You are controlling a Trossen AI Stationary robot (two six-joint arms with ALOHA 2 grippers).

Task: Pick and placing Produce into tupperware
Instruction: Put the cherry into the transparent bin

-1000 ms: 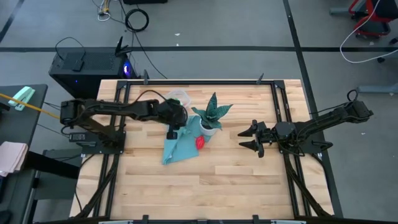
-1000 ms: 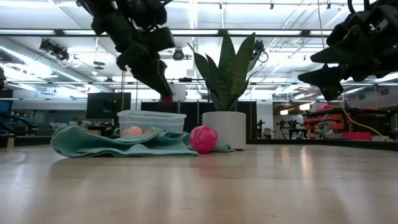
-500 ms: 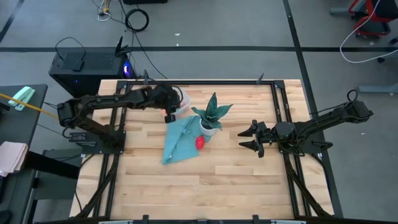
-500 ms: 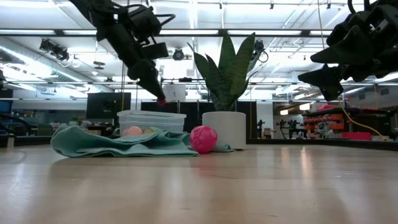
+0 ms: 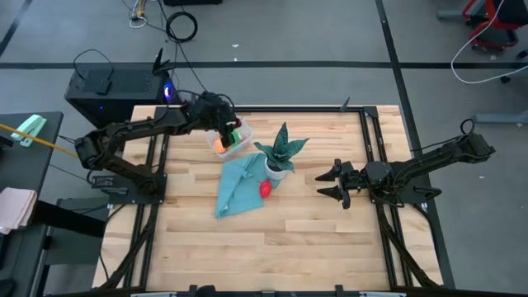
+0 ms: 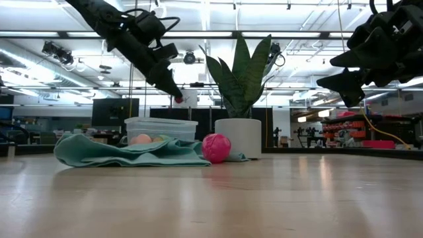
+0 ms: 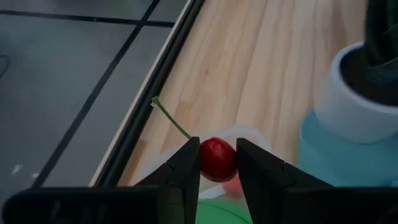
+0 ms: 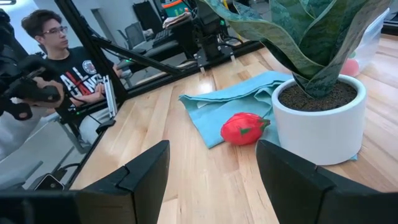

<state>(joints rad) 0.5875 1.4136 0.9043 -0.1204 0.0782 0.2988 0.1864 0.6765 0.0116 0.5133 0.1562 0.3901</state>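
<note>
Swinging back from the teal cloth [image 5: 235,186], the left gripper [image 5: 223,126] now hangs over the clear tupperware [image 5: 233,137], its jaws pinched on a small red cherry [image 7: 217,159] with a green stem. Orange and green produce lie inside the container. The larger red fruit [image 5: 266,188] rests beside the potted plant [image 5: 279,157]. The right gripper [image 5: 327,183] waits well apart, jaws spread.

From straight overhead we see the whole table [image 5: 272,231]. Low down, we look level across it toward the room. Each wrist camera sits close behind its fingers. All four views share the potted plant [image 5: 280,153], though only partly in the left wrist's upper right.
</note>
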